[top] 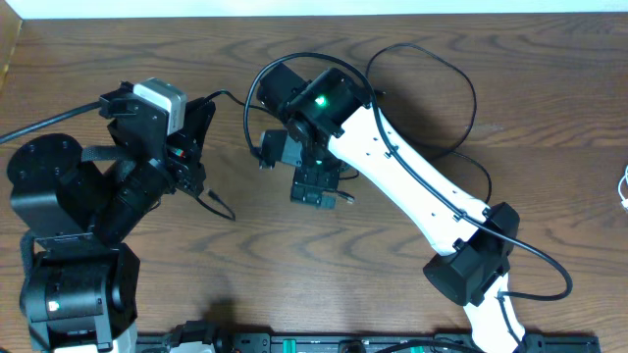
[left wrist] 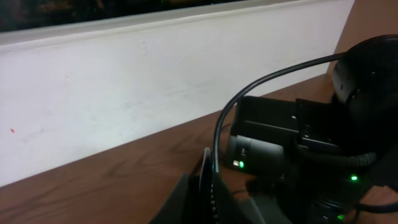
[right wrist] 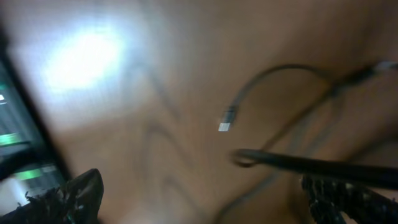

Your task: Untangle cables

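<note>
Black cord [top: 473,98] looped on wooden table [top: 549,127], right gripper [right wrist: 202,186] spread wide (nothing clamped), left gripper [left wrist: 211,186] closed

Note that your black left arm [top: 108,196] sits folded over its base, with the left gripper [top: 199,147] aimed sideways; its jaws are shut. Your white-shelled right arm [top: 412,176] reaches diagonally, right gripper [top: 316,186] pointing down, jaws spread wide.

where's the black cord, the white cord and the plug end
black cord [top: 472,98], overhead, right bend of its loop
white cord [top: 625,191], overhead, bit at the right edge
plug end [right wrist: 227,120], right wrist, middle of the plug
</note>
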Available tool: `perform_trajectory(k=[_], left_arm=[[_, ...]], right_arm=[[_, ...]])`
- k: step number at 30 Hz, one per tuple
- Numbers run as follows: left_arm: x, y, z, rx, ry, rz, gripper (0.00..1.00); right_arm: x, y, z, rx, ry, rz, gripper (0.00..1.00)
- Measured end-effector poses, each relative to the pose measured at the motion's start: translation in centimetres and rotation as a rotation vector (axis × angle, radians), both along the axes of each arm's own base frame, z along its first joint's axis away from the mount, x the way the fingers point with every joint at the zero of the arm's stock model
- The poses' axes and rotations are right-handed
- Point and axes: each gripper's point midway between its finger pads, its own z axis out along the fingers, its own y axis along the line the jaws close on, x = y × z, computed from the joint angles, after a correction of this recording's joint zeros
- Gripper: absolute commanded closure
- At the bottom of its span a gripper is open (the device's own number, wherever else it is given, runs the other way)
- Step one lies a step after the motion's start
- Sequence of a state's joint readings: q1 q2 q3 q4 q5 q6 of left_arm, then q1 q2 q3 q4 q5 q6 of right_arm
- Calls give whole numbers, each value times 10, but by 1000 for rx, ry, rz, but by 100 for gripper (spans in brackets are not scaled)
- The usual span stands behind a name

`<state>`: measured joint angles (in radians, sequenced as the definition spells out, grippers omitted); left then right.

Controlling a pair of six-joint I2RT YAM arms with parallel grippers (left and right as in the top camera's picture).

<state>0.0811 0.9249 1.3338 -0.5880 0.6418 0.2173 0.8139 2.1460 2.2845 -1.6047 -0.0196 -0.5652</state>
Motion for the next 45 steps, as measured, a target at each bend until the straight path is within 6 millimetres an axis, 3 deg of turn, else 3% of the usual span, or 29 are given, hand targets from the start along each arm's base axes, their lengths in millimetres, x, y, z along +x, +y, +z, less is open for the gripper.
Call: perform_trajectory(k=[4, 11, 17, 21, 23, 24, 26, 27, 34, 35, 37, 38, 42, 45], left_arm=[[3, 9, -5, 18, 15, 54, 92], [16, 22, -21, 49, 71, 130, 93], [18, 24, -23, 55, 75, 140, 93], [16, 24, -21, 56, 68, 142, 92], [15, 25, -20, 56, 65, 143, 93], [15, 24, -19, 56, 63, 143, 92], [14, 24, -19, 56, 61, 143, 93], [14, 24, -19, 56, 60, 143, 93], [14, 24, -19, 56, 61, 143, 90], [14, 24, -19, 56, 61, 143, 83], [14, 24, -19, 57, 61, 143, 39], [14, 25, -19, 60, 59, 143, 2], [14, 25, -19, 56, 61, 145, 2], [14, 25, -19, 56, 61, 145, 2]], right_arm=[[33, 5, 4, 6, -151, -25, 1], [83, 30, 23, 163, -323, -146, 1], [101, 49, 33, 335, -309, -219, 1], [101, 59, 25, 394, -261, -257, 2], [97, 65, 15, 415, -223, -274, 13], [96, 66, 11, 420, -212, -279, 26], [92, 69, 2, 429, -176, -295, 72], [90, 70, -3, 428, -158, -295, 99], [79, 72, -14, 436, -80, -362, 99], [79, 72, -14, 439, -73, -379, 99], [79, 71, -13, 446, -62, -410, 99], [79, 71, -12, 452, -57, -424, 99], [84, 59, 15, 501, -75, -484, 99], [89, 38, 58, 560, -135, -527, 99]])
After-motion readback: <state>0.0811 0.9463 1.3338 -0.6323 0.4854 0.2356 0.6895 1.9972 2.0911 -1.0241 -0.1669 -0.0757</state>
